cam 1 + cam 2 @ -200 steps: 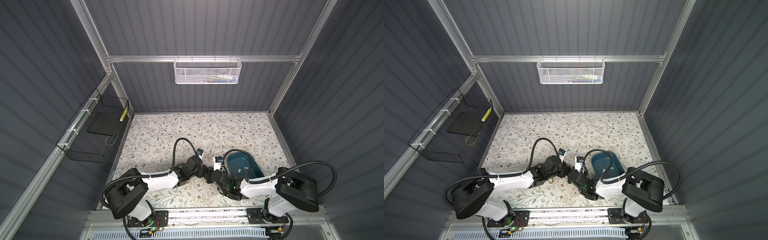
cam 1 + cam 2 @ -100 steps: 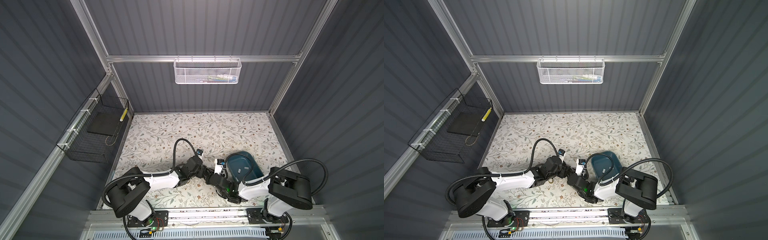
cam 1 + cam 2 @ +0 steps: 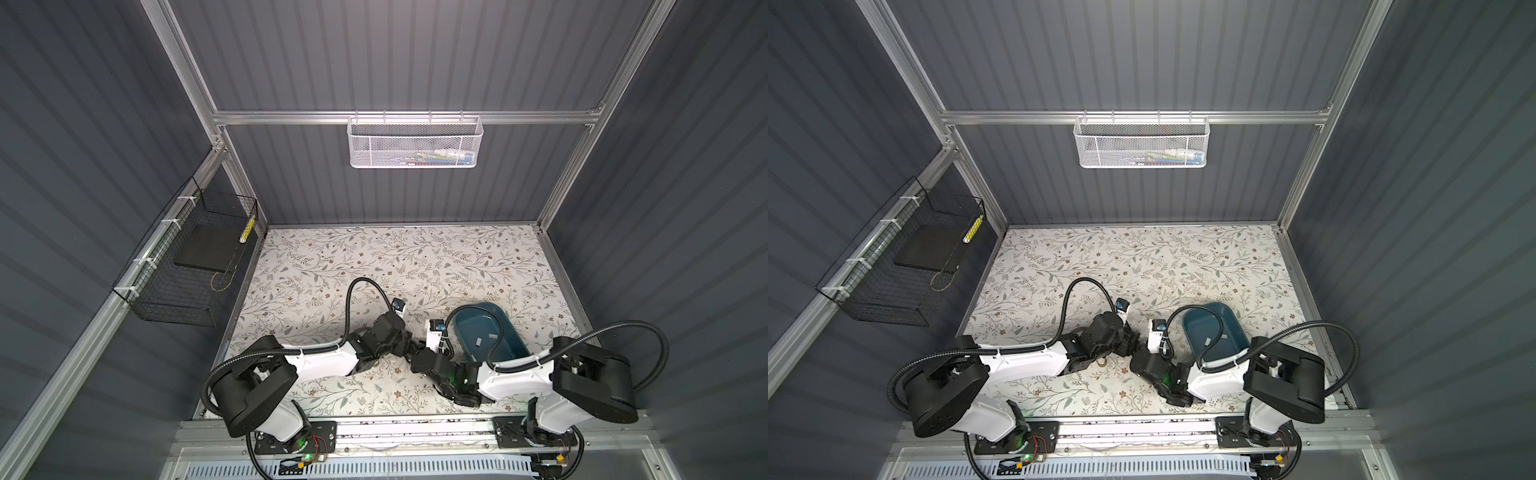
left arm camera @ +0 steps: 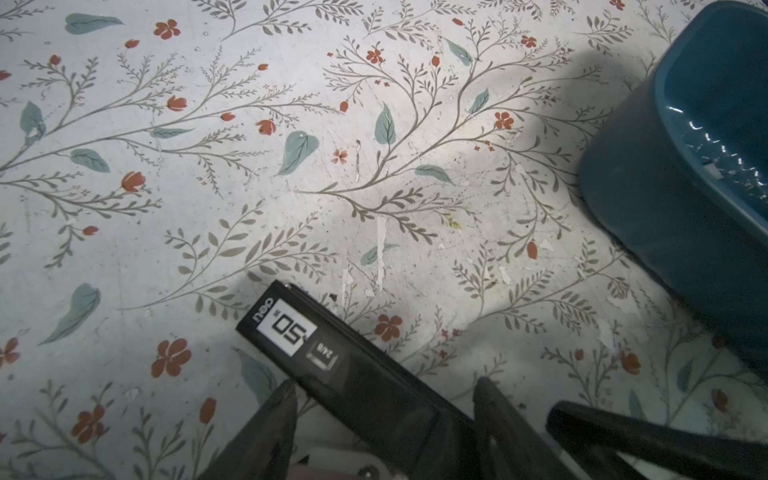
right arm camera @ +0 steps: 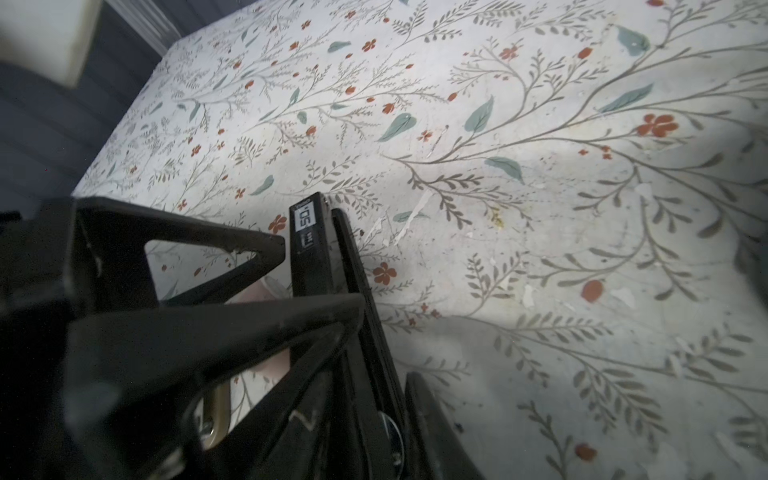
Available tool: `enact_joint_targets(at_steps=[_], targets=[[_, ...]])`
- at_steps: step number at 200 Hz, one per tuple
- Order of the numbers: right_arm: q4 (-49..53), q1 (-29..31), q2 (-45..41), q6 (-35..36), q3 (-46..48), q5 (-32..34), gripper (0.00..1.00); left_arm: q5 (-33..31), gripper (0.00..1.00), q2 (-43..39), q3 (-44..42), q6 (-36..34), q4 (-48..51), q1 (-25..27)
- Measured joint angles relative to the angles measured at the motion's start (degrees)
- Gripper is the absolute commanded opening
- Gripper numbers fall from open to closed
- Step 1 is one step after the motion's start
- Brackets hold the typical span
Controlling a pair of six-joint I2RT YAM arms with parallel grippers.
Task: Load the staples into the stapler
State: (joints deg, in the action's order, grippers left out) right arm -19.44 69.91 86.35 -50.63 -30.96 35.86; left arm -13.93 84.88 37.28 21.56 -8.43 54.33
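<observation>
A black stapler (image 4: 332, 361) with a white "50" label is held slanting just above the floral table. My left gripper (image 4: 384, 386) is open around its middle, and the same gripper shows in the right wrist view around the stapler (image 5: 309, 249). My right gripper (image 3: 417, 353) is at the stapler's rear end. One of its fingers (image 5: 419, 399) stands a little off the stapler's side and the other is hidden. Both grippers meet near the table's front middle (image 3: 1136, 347). The staples (image 3: 477, 341) lie as pale grey strips inside the blue tub (image 3: 478, 306).
The blue tub (image 3: 1208, 304) sits right of the grippers, and its wall (image 4: 644, 187) is close by in the left wrist view. A small brass ring (image 3: 1101, 363) lies under my left arm. A white mesh basket (image 3: 415, 145) hangs on the back wall. A black wire basket (image 3: 187, 266) hangs on the left wall.
My right arm swung slightly left and back while its gripper stayed at the stapler's rear. My left arm and the stapler have held still.
</observation>
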Motion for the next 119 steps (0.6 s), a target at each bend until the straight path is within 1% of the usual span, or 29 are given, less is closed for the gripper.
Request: enact_joint_targets(at_steps=[6,16,24,31,38,57,69,77,89,102,109,119], targets=[[2.51,-0.26,-1.29,0.79,-0.83,-0.22,0.49,-0.33,0.71,-0.76,0.24,-0.09,0.79,0.0],[7.08,-0.96,-3.85,2.6,-2.43,-0.5,0.64,-1.16,0.72,-2.34,0.74,-0.13,1.95,-0.07],[10.67,-1.79,-6.34,3.17,-3.85,-0.35,0.74,-2.12,0.74,-3.91,1.25,-0.13,2.73,-0.48],[13.79,-2.58,-8.63,3.69,-5.27,0.07,0.85,-2.89,0.75,-5.27,1.6,-0.09,3.1,-0.92],[16.61,-3.28,-10.62,4.2,-6.71,0.5,0.98,-3.56,0.77,-6.86,1.97,-0.07,3.3,-1.49],[24.94,-5.09,-16.2,4.81,-11.43,2.58,0.99,-5.31,0.8,-11.65,2.29,0.61,2.8,-5.25],[30.77,-6.16,-18.78,4.26,-14.69,4.39,0.99,-7.1,0.92,-14.64,2.25,1.49,2.19,-8.41],[34.86,-6.88,-20.35,3.89,-17.0,5.9,0.99,-9.46,0.99,-16.79,1.97,1.7,1.38,-10.1],[40.61,-7.93,-22.71,3.39,-19.89,7.61,0.99,-14.51,1.0,-19.78,0.74,2.19,-0.74,-12.04],[44.68,-8.92,-26.18,4.72,-22.05,9.27,0.99,-19.82,1.0,-22.03,-0.96,1.11,-3.15,-12.68],[45.03,-9.2,-28.04,5.68,-22.21,10.36,0.99,-22.69,1.0,-22.43,-1.81,0.15,-4.57,-12.92],[42.58,-9.53,-31.56,10.4,-20.5,12.04,0.99,-26.6,1.0,-22.12,-2.97,-2.03,-6.32,-13.75]])
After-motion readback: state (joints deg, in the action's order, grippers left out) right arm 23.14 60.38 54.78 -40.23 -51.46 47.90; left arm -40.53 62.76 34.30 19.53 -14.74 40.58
